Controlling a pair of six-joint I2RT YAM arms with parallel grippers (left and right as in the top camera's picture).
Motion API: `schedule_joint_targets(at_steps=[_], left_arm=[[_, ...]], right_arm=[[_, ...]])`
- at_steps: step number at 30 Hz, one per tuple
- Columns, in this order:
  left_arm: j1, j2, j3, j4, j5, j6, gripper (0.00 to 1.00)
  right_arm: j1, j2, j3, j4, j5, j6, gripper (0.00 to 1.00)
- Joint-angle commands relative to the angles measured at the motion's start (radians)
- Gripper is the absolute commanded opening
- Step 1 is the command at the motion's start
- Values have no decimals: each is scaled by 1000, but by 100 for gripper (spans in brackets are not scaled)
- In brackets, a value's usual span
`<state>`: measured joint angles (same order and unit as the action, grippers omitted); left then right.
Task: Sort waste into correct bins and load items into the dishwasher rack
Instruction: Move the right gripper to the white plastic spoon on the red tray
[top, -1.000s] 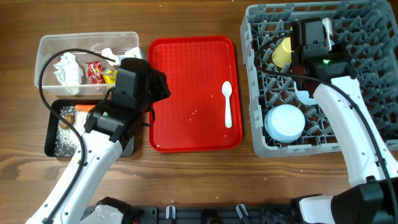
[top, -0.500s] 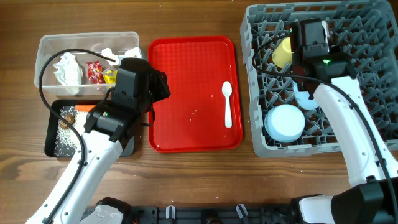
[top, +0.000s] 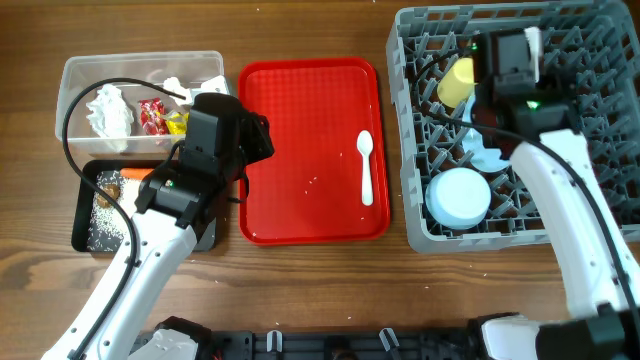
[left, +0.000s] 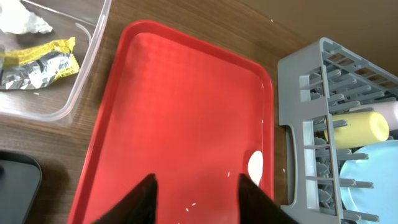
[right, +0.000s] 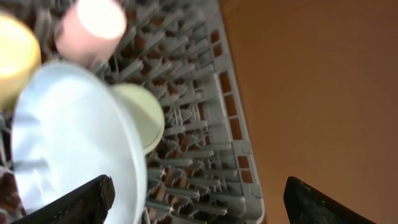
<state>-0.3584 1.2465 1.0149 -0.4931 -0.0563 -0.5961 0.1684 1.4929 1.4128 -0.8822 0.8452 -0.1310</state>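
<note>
Low on the left, the black tray (top: 80, 238) holds white grains (top: 101, 226). The left gripper (left: 198, 180) hangs over the red tray (top: 300, 120) with its fingers apart, holding nothing. The white spoon (top: 366, 168) lies on the right side of that tray. At the right of the frame, the grey rack (top: 440, 240) holds an upside-down bowl (top: 459, 195), a blue plate (top: 487, 155) and a yellow cup (top: 458, 82). The right gripper (right: 199, 180) is spread wide above the rack and holds nothing. The clear tub (top: 140, 57) with tissues (top: 108, 110) sits at the upper left.

White arm links (top: 140, 265), black wrists (top: 215, 135), black cable (top: 72, 115)

The tray (top: 300, 120) is red, the spoon (top: 366, 170) white, the rack (top: 413, 200) grey, the cup (top: 457, 83) yellow.
</note>
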Motion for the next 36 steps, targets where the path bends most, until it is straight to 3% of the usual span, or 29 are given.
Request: schedule_joint_targets(at_steps=[1, 3, 4, 6, 7, 9, 10, 15, 19, 21, 29, 36], left_arm=[[3, 7, 12, -18, -35, 17, 50], [3, 7, 12, -21, -75, 16, 57], [3, 7, 12, -20, -97, 16, 69], [3, 7, 12, -20, -98, 16, 76], [3, 7, 12, -20, -98, 16, 81], [3, 7, 12, -20, -98, 16, 97], [3, 7, 12, -21, -98, 16, 99], [3, 7, 12, -21, -98, 16, 100], [3, 7, 12, -21, -98, 16, 100], [3, 7, 12, -21, -98, 16, 100], [3, 7, 12, -21, -98, 16, 100], [3, 7, 12, -21, -98, 16, 100]], right_arm=[[0, -126, 42, 18, -197, 35, 89], [0, -167, 42, 17, -412, 98, 89], [0, -187, 42, 12, -670, 112, 89], [0, -187, 40, 11, -998, 113, 85], [1, -179, 35, 17, -1112, 135, 80], [3, -153, 32, 17, -1224, 203, 80], [7, -131, 32, 15, -1260, 226, 80], [105, 6, 32, 6, -1266, 320, 82], [225, 133, 32, 9, -1260, 320, 94], [260, 196, 32, 9, -1171, 389, 96], [282, 339, 32, 12, -1080, 586, 100], [325, 366, 32, 23, -1080, 602, 100]])
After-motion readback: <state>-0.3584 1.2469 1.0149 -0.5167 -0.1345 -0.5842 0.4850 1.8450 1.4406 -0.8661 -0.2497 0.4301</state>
